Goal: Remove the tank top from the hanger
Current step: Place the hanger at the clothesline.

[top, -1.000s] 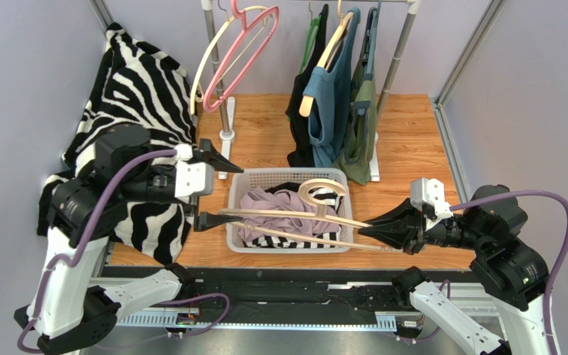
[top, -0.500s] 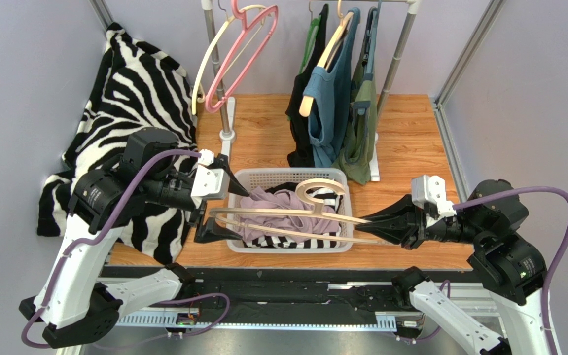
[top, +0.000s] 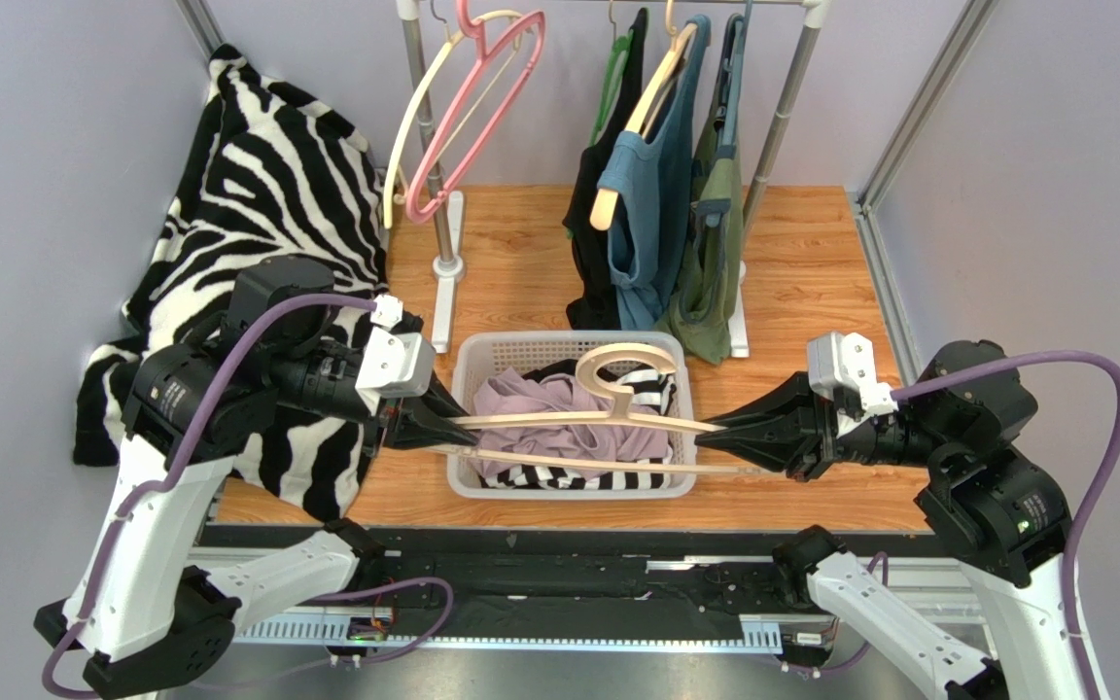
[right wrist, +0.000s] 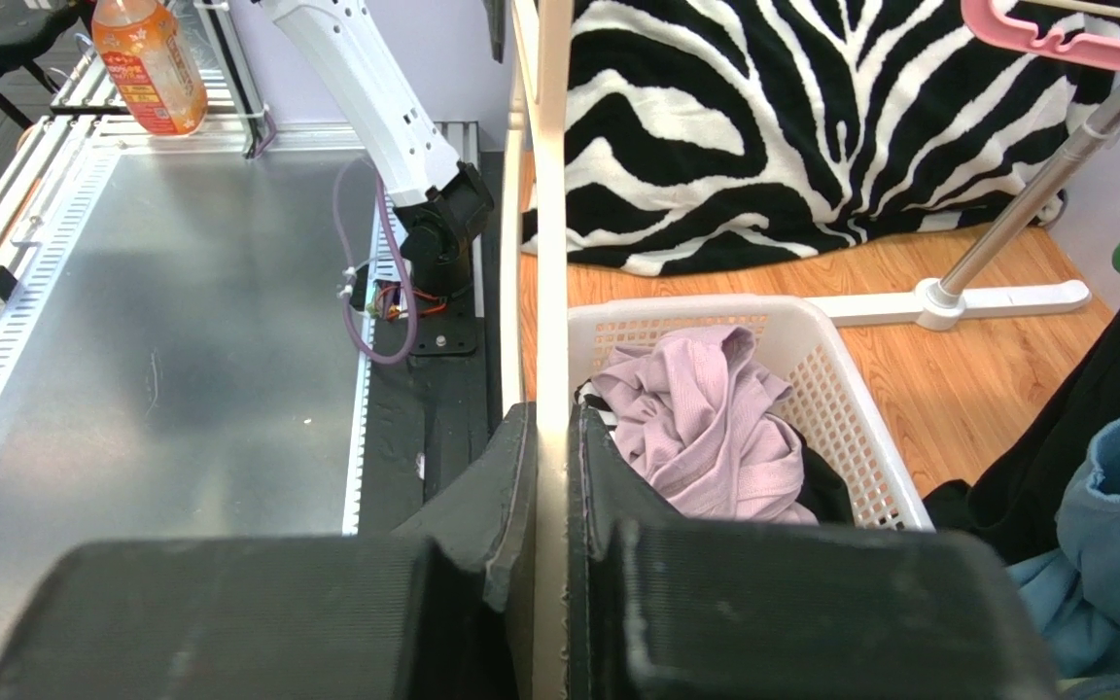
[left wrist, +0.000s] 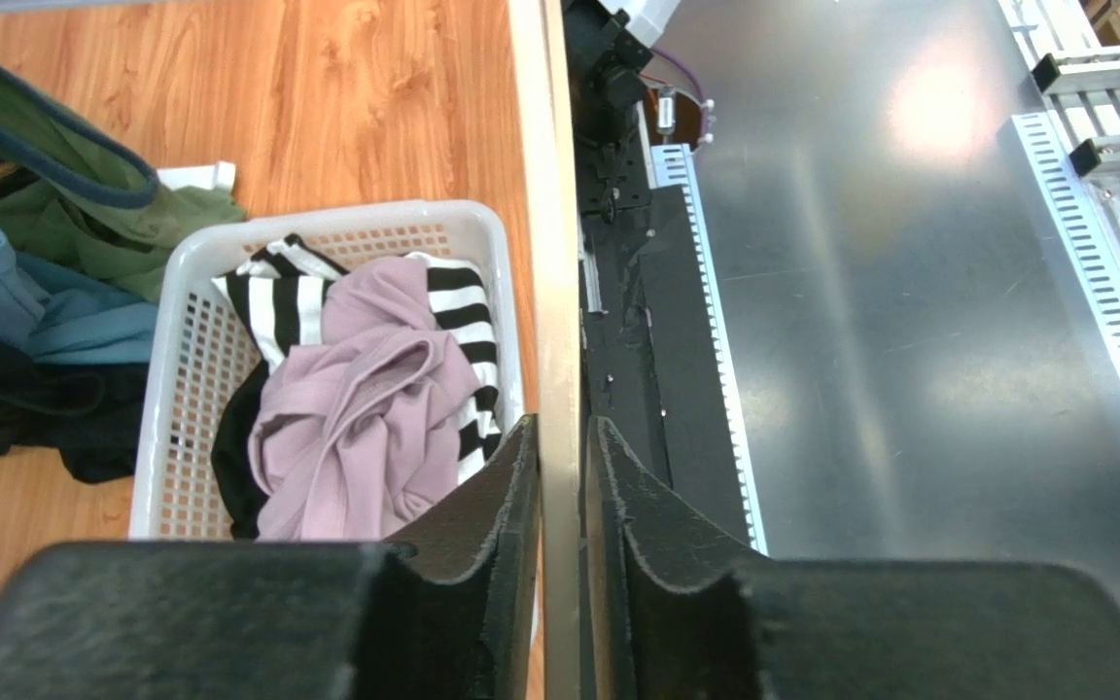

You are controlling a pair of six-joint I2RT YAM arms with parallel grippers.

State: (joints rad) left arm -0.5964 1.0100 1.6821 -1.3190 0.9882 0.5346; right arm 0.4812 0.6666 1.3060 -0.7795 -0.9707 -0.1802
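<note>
Wooden hanger hangs bare above the basket, its ends hidden inside the closed jaws of the left gripper and right gripper. The mauve tank top lies crumpled in the basket, largely covering a striped garment.

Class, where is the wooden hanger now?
In the top external view, the wooden hanger spans the white laundry basket, its ends clamped in the fingers of the left gripper and right gripper.

Pale lilac walls enclose a wooden tabletop bearing a metal garment rack.
</note>
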